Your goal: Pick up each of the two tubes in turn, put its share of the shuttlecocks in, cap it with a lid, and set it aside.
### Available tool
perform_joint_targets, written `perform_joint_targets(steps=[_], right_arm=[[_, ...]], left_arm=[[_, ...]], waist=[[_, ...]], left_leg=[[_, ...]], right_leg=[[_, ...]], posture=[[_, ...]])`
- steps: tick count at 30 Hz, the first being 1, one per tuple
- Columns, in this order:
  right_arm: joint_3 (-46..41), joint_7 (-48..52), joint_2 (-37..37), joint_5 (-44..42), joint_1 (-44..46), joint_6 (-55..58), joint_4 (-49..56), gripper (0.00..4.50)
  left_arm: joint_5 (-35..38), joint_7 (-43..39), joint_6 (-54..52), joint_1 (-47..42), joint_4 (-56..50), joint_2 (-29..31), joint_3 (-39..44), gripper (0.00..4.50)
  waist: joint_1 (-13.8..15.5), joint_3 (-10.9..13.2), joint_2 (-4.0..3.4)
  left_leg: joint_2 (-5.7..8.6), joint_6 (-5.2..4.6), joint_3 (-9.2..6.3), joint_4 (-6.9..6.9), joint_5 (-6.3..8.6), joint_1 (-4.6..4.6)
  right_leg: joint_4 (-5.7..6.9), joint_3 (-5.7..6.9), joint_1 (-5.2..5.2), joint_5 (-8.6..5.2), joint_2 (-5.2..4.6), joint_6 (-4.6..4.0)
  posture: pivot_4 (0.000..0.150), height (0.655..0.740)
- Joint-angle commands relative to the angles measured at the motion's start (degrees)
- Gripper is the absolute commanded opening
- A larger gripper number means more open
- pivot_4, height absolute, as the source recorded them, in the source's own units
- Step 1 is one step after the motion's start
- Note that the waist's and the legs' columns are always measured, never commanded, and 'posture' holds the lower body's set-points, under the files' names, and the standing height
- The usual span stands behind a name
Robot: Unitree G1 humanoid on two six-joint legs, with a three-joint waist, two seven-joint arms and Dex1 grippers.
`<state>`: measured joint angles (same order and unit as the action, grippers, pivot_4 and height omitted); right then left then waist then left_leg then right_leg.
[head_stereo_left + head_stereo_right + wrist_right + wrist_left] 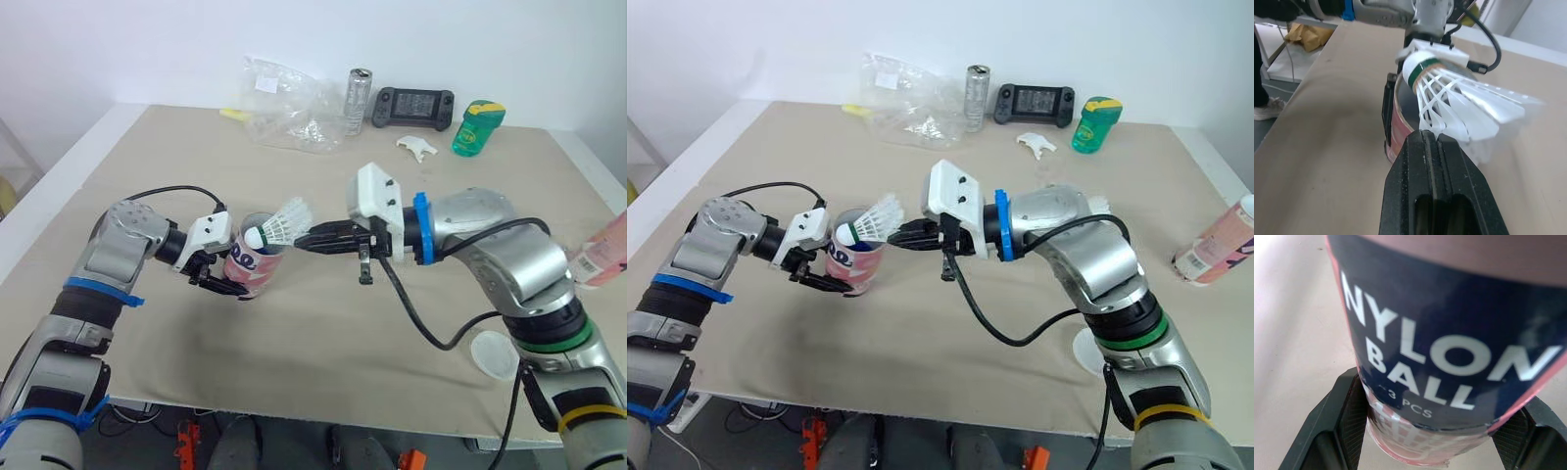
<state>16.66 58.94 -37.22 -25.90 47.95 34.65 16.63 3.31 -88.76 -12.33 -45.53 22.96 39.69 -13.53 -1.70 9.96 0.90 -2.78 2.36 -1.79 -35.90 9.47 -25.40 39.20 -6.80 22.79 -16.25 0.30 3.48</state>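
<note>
**Finding.** We find the left gripper (227, 270) clamped across the lower body of the tube (253, 262). It holds the tube on the table, with the open mouth up. The right gripper (304, 239) is pinched shut on the skirt of a shuttlecock (285, 226). The shuttlecock's green-banded cork sits at the tube's rim and, as far as we can judge, is not yet down inside. A second tube (1215, 245) rests near the table's right edge. A white lid (493, 354) lies on the table beside the right forearm.

**Assessment.** We judge the step in hand to be insertion into the first tube, early in the task.

**Recommendation.**
- Centre the cork on the opening and line the shuttlecock up with the tube's axis before advancing.
- Advance slowly, because the pinch is on thin skirt ribs and the shuttlecock may swivel.
- Let go only once the skirt has passed the rim, where it could snag.
- Keep the left grip firm, so the push does not rock the tube.
</note>
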Motion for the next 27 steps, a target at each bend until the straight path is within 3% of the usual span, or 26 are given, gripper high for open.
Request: perform_joint_targets(steps=[1,12,20,23,24,25,27], right_arm=[[-1.3,1.3,0.6,1.2,2.4,-2.0,-0.9,0.12],[-6.1,5.1,-2.8,-0.4,1.8,-1.7,-0.6,0.12],[0.2,5.0,2.6,0.7,3.0,-0.3,1.7,0.12],[1.7,5.8,4.5,1.0,4.1,0.4,0.7,1.44],[1.9,5.8,4.8,1.3,4.4,0.5,0.4,1.59],[2.0,5.8,5.0,1.5,4.6,0.5,0.1,2.27],[1.0,5.7,4.8,1.3,5.0,0.6,-0.2,3.06]], left_arm=[[0.4,-0.2,-0.8,0.9,-2.4,-0.1,-1.0,2.99],[0.2,-0.3,-0.5,0.4,-1.6,-0.5,-1.5,2.99],[-0.2,-0.4,0.1,-0.5,-0.5,-1.1,-1.8,2.99],[-0.2,-0.6,0.1,-0.5,-0.5,-1.1,-1.7,2.99],[-0.3,-0.6,0.2,-0.5,-0.6,-1.1,-1.7,2.99],[-0.3,-0.6,0.2,-0.5,-0.6,-1.1,-1.6,2.99],[-0.3,-0.6,0.1,-0.4,-0.7,-1.1,-1.6,2.99]], waist=[[0.0,0.0,0.00],[0.0,0.0,0.00],[0.0,0.0,0.00],[0.1,0.0,0.00],[0.2,0.0,0.00],[0.3,0.0,0.00],[0.3,0.0,0.00]], left_leg=[[0.01,0.00,0.00,0.02,0.00,0.00],[0.02,0.00,-0.01,0.05,0.00,0.00],[0.02,0.00,-0.02,0.04,0.00,-0.01],[0.02,0.00,-0.03,0.03,0.00,-0.01],[0.02,0.00,-0.04,0.02,0.00,-0.01],[0.02,0.00,-0.04,0.01,0.00,-0.01],[0.04,0.00,-0.03,0.01,0.00,-0.03]], right_leg=[[0.00,0.00,0.01,0.00,0.00,-0.02],[0.00,0.02,0.01,-0.01,-0.02,-0.03],[0.00,0.02,0.01,-0.01,-0.02,-0.01],[0.02,0.04,0.02,0.00,-0.01,0.01],[0.02,0.06,0.01,-0.01,-0.02,0.01],[0.02,0.07,0.01,0.00,-0.03,0.01],[0.02,0.07,0.01,0.00,-0.07,-0.01]], posture=[[0.150,0.7394],[0.150,0.7394],[0.150,0.7394],[0.150,0.7394],[0.150,0.7394],[0.150,0.7394],[0.150,0.7394]])
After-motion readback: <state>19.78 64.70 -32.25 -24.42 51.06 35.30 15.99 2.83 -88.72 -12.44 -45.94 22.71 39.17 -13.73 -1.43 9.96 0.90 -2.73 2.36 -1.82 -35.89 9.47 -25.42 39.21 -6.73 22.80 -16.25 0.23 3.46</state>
